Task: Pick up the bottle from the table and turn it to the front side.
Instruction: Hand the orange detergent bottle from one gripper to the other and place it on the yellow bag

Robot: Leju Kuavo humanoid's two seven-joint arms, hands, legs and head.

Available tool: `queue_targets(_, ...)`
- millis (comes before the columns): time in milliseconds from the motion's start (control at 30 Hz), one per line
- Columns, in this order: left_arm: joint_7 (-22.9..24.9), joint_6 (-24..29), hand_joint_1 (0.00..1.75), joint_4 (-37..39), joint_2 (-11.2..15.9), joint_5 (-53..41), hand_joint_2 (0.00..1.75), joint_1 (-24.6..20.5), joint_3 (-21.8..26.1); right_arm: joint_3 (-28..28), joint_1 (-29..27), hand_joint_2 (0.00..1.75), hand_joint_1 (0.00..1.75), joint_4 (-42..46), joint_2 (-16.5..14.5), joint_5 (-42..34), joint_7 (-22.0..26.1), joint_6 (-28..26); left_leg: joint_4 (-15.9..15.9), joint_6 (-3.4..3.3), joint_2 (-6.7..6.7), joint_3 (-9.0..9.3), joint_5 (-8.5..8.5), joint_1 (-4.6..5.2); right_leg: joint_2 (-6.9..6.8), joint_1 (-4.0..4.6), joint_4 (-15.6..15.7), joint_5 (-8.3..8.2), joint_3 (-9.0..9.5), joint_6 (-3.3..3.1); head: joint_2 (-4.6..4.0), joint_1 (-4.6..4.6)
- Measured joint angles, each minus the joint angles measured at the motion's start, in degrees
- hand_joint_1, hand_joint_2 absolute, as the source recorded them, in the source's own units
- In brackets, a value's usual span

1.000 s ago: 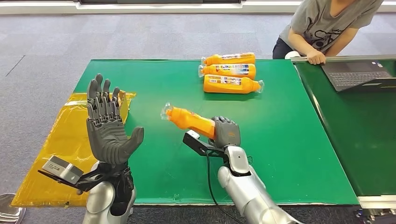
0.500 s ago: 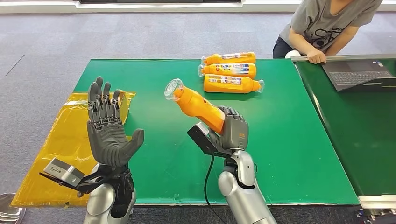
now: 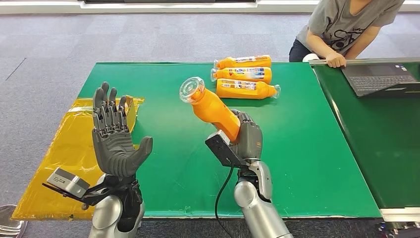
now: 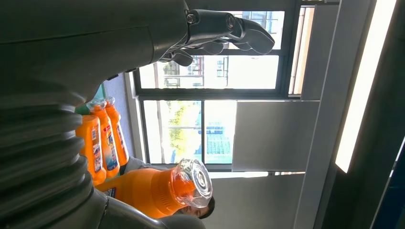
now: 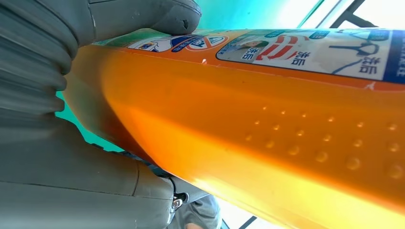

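Gripping the bottle [image 3: 212, 110] by its lower body, the right hand [image 3: 246, 139] holds it above the green table [image 3: 307, 148] in the head view, tilted with its clear cap [image 3: 191, 89] toward 11 o'clock. At 8 o'clock from the bottle, the left hand [image 3: 115, 134] stands palm-up with its fingers spread and nothing in it, over the table's left edge and a yellow sheet [image 3: 64, 148]. Three more orange bottles [image 3: 243, 75] lie side by side on the table at 1 o'clock from the held one. At the table's far right corner a person [image 3: 346, 25] leans in, one hand beside a laptop [image 3: 379, 78].

From the left wrist view, the left hand's dark fingers [image 4: 224, 28] reach out apart against a window, holding nothing. The held bottle [image 4: 153, 191] points its clear cap [image 4: 196, 177] toward the camera, and the three lying bottles [image 4: 102, 143] show beyond the grey ribbed cover.

From the right wrist view, the bottle [image 5: 267, 129] runs across the frame, its dimpled orange side facing the camera and its printed label [image 5: 305, 50] on the adjoining side. The right hand's grey thumb [image 5: 143, 16] presses on the bottle near the label's end.
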State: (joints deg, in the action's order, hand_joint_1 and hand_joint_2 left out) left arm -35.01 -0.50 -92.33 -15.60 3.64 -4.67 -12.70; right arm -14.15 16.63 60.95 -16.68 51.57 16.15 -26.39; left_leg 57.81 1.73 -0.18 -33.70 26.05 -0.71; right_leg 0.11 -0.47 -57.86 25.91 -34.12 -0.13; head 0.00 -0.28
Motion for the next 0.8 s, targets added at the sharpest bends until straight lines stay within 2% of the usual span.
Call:
queue_targets(367,0.0,0.0,0.00,0.0,0.0,0.0,1.75,0.0,0.0,0.0,0.0,1.75,1.75,0.3,0.0,-0.4,0.3,0.0,0.0,0.00,0.00,0.00,0.00,0.00,0.00,0.01,0.0,0.00,-0.01,0.00,0.00,0.00)
queue_targets(600,1.1,0.0,0.00,1.0,0.0,0.3,1.75,-0.2,-0.2,-1.0,0.1,1.75,1.75,0.3,-0.1,-6.8,6.5,-0.5,0.0,0.00,0.00,0.00,0.00,0.00,0.00,0.00,0.0,0.00,-0.01,0.00,0.00,0.00)
queue_targets(733,2.0,-0.3,0.00,2.1,0.0,1.0,1.75,-0.5,-0.5,-2.1,0.3,1.75,1.75,0.3,-0.1,-7.9,7.1,-0.5,0.0,0.00,0.00,0.00,0.00,0.00,0.01,0.01,0.0,0.00,-0.01,0.00,0.00,0.00)
queue_targets(800,3.5,-2.2,0.00,3.2,0.0,2.5,1.75,-1.1,-0.6,-2.5,0.4,1.75,1.75,0.2,-0.1,-8.2,7.0,-0.2,0.0,0.00,0.00,0.00,-0.01,0.00,0.00,0.01,0.0,0.00,-0.01,0.00,0.00,0.00)
